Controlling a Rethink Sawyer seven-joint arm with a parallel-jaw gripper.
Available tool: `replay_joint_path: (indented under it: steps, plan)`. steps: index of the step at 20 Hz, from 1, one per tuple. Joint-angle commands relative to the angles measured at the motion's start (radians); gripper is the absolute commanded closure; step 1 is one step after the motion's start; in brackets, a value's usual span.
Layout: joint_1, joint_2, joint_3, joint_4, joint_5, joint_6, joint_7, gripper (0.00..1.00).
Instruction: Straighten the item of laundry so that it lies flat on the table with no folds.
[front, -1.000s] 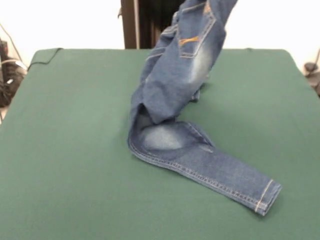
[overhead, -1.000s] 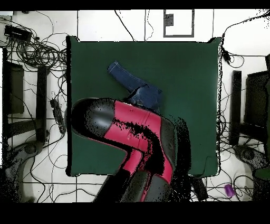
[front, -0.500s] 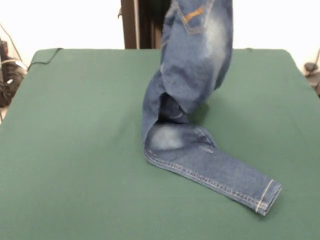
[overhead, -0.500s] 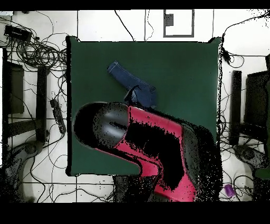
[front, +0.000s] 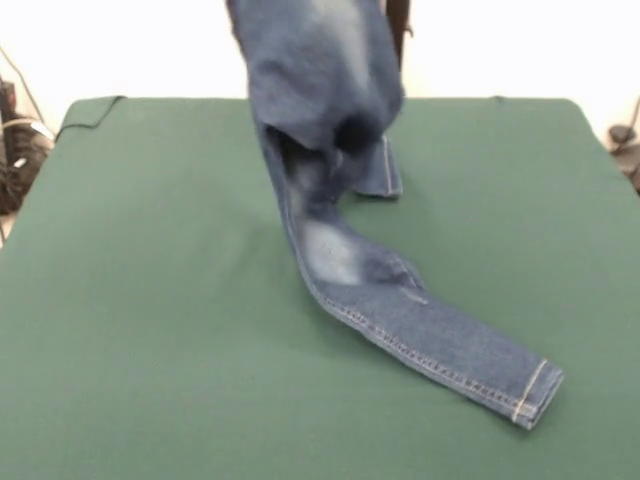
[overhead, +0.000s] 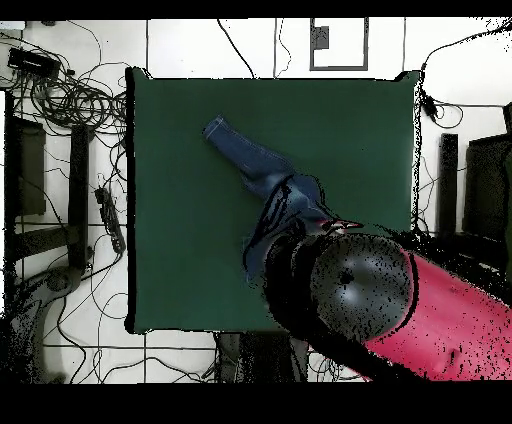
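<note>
Most of the table (front: 140, 300) is left bare, so free passage is offered along its wide green margins. The middle is blocked by the jeans (front: 400, 310), one leg laid flat, the rest hung upright. In the overhead view, one side is covered by the arm (overhead: 400, 310).

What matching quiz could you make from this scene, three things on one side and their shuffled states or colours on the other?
Things:
1. blue denim jeans' hemmed cuff
2. jeans' upper part
3. large felt-like table

States or colours:
A. dark green
B. lifted up, running out of the front view's top edge
C. lying flat on the cloth

Pairs: 1-C, 2-B, 3-A
</note>
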Motion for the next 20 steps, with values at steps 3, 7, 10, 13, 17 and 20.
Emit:
replay_joint_path:
  steps: [3, 7, 10, 13, 17, 20]
  plan:
    - [-0.225, -0.056, 0.263, 0.258, -0.065, -0.307, -0.593, 1.0]
    - [-0.323, -0.057, 0.361, 0.341, -0.059, -0.445, -0.688, 1.0]
    - [-0.396, -0.051, 0.448, 0.404, -0.066, -0.583, -0.739, 1.0]
    - [-0.464, -0.026, 0.535, 0.455, -0.086, -0.721, -0.745, 1.0]
    - [-0.472, 0.032, 0.564, 0.463, -0.161, -0.859, -0.642, 1.0]
    - [-0.442, 0.05, 0.545, 0.451, -0.188, -0.864, -0.565, 1.0]
